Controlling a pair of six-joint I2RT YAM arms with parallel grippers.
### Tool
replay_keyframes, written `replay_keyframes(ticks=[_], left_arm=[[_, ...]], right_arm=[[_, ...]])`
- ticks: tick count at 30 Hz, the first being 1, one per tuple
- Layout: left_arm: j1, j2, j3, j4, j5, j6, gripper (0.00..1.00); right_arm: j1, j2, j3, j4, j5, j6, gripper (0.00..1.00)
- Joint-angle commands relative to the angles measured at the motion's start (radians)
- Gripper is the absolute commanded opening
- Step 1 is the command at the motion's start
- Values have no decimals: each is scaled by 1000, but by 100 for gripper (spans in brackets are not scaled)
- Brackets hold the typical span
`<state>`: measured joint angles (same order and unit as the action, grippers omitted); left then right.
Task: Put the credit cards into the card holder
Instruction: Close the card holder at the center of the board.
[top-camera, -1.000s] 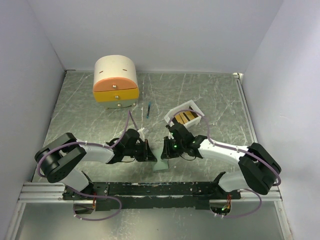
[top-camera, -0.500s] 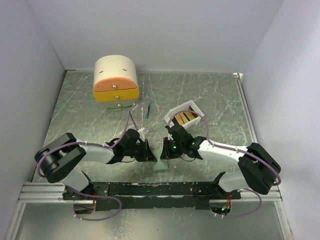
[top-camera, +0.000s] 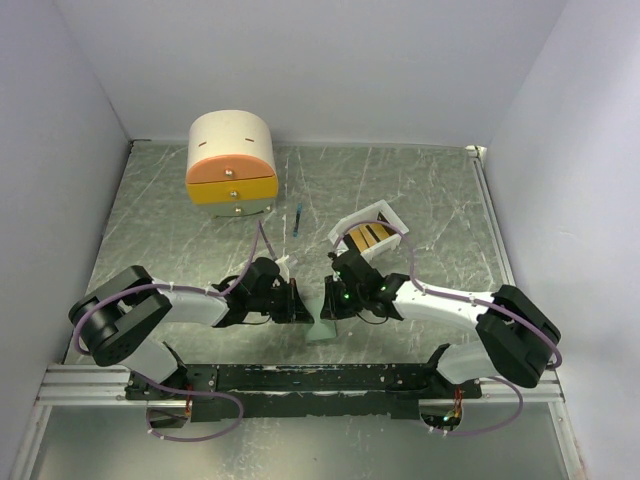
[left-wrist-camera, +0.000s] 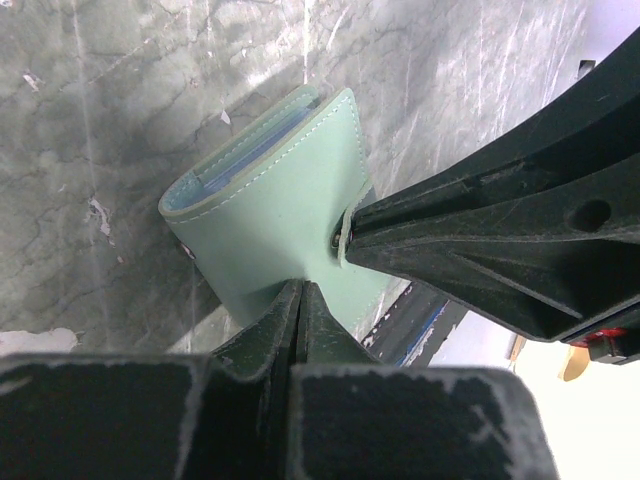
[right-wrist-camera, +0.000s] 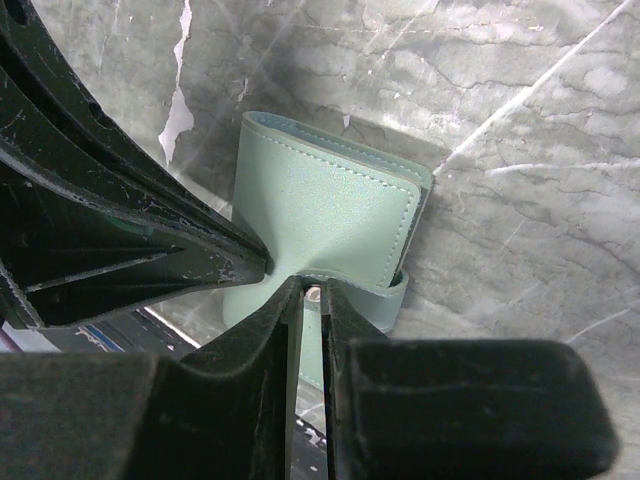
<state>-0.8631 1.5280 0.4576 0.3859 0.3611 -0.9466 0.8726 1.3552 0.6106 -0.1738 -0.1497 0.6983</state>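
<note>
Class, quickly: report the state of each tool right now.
Left tool: closed, pressing on the card holder.
Right tool: closed, pinching the same card holder.

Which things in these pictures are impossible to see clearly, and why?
- Top view: card holder mostly covered by both arms' jaws.
- Top view: credit cards in white tray too small to count.
- Wrist views: holder's inside hidden by its own cover.

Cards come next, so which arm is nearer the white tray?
Right. The right arm sits beside the tray; the left arm is farther left, beyond the wallet.
</note>
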Motion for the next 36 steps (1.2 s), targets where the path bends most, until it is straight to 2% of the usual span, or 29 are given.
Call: replay_keyframes(ticks=[1,15,23,30,33,36], left_arm=[[-12,9,11,-68,-44,32,7],[-13,5,-1,-52,-44,29,7],[-12,3,-18,-26,-42,18,7],[-14,-33,-18,-34,-43,12,7],[-13,-91,-5,-83,-83,21,12],[-13,-176,22,-162,-146,43,20]], right_arm=[[33,34,2,-25,8,7,12],[112,135,71,-185,146,-4,11],[158,222,89,-216,177,13,11],[168,225,74,-192,180,29,11],[166,182,119,-206,217,22,11],[165,125,201,-239,273,0,13]])
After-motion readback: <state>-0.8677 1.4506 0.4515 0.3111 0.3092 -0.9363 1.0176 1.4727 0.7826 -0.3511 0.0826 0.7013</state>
